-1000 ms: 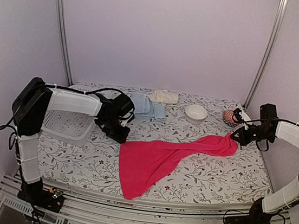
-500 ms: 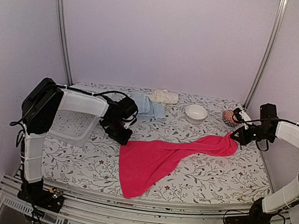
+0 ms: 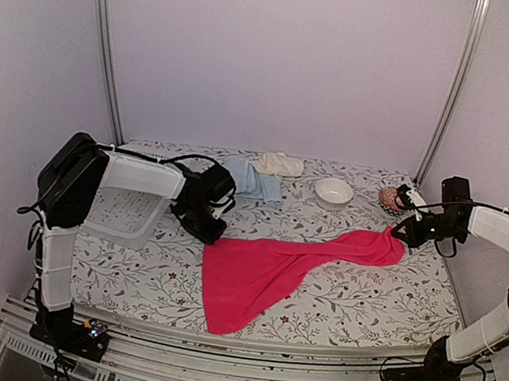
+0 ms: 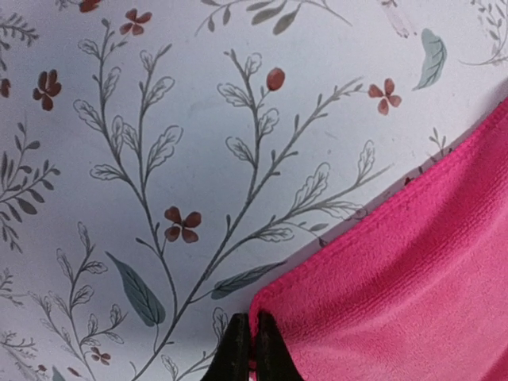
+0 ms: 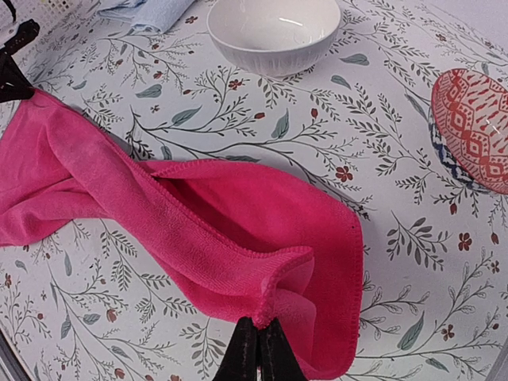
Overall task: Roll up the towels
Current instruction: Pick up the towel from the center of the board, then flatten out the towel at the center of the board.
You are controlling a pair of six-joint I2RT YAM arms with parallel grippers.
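Top external view: the hot pink towel [image 3: 263, 271] lies stretched across the floral table covering [image 3: 362, 297], broad at its near-centre end and narrowing into a twisted band that runs to the right. Each arm has one end of it. The left gripper [image 3: 207, 233] is down at the towel's left corner, just right of the white plastic basket [image 3: 122, 211]. The right gripper [image 3: 398, 234] has the gathered right end, near the table's right edge.

Left wrist view shows the two black fingertips [image 4: 238, 353] clenched together on the very corner of the pink cloth, where its stitched hem meets the printed covering. The rest of the towel fills the lower right of that view.

Right wrist view shows that gripper's jaws clamped on a doubled fold of the pink towel. From there the cloth runs in a long crease to the other arm's tip at the far-left corner.

Along the far side of the table, well apart from the pink towel, the light blue towel [image 3: 251, 179] lies loosely folded, with the cream towel [image 3: 279, 164] bunched just behind it. To their right stand a white bowl [image 3: 333, 192] and, nearer the right arm, a red patterned bowl [image 3: 390, 200].
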